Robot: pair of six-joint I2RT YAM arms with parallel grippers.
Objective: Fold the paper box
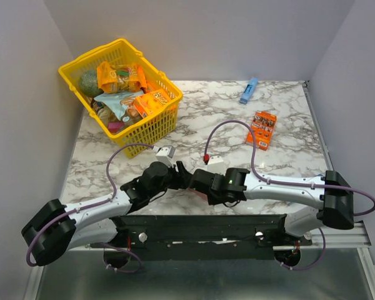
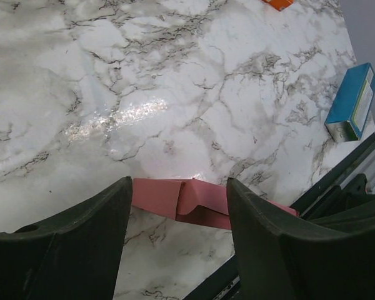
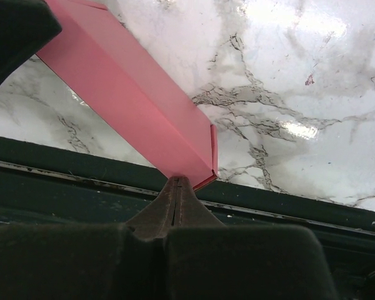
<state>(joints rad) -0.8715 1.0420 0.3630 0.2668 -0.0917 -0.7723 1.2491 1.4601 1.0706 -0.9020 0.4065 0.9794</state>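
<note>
Evidently anchoring the pink box (image 3: 131,106) for folding, the right gripper (image 3: 177,187) pinches its corner at the near table (image 2: 175,94) edge while the left gripper (image 2: 178,187) straddles it, unclenched.

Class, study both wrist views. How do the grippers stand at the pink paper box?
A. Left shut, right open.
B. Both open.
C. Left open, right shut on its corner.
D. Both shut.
C: the left gripper stands open astride the paper box; the right gripper is shut on its corner.

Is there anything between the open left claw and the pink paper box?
Nothing visible. The paper box lies right in front of the open left claw, and the right claw pinches its corner.
</note>
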